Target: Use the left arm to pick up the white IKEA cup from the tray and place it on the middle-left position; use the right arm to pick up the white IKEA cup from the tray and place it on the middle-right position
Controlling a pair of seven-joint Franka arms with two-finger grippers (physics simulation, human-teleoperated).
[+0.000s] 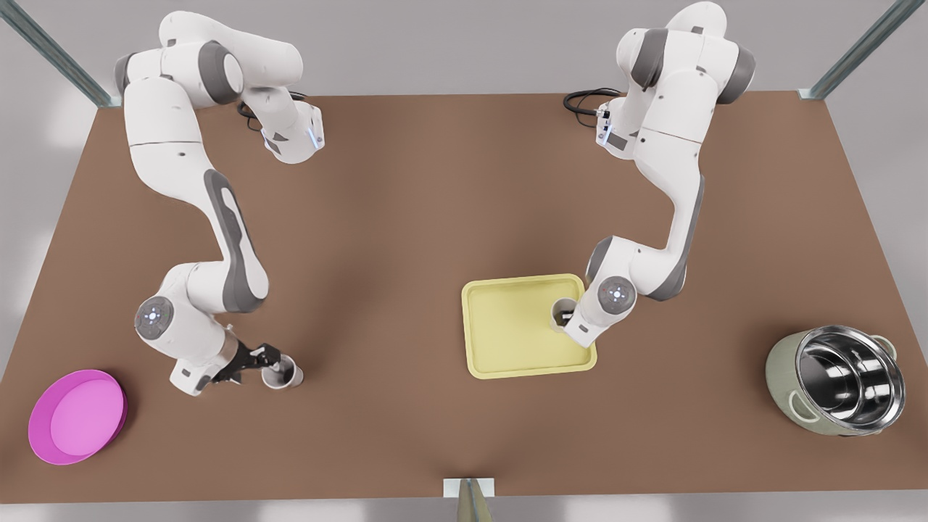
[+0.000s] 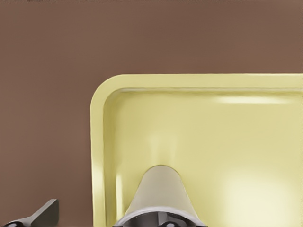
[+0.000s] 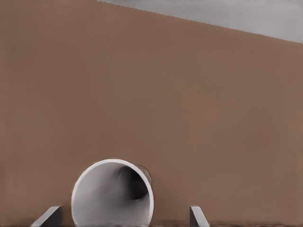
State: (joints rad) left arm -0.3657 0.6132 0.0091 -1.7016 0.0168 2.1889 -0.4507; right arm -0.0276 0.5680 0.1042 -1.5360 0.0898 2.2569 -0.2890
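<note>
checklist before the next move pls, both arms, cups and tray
1. Right gripper straddles the table cup: ok. Its fingers stand apart on either side of the cup.
2. Table cup on the bare tabletop, off the tray: ok.
3. Left gripper down at the tray cup, by a corner of the tray: ok.
4. Left grip closed on the tray cup: not ok. The visible finger is clear of the cup.
5. Tray cup upright: ok.
6. Pink dish and steel pot out of the way: ok, both are at the table's far ends.
</note>
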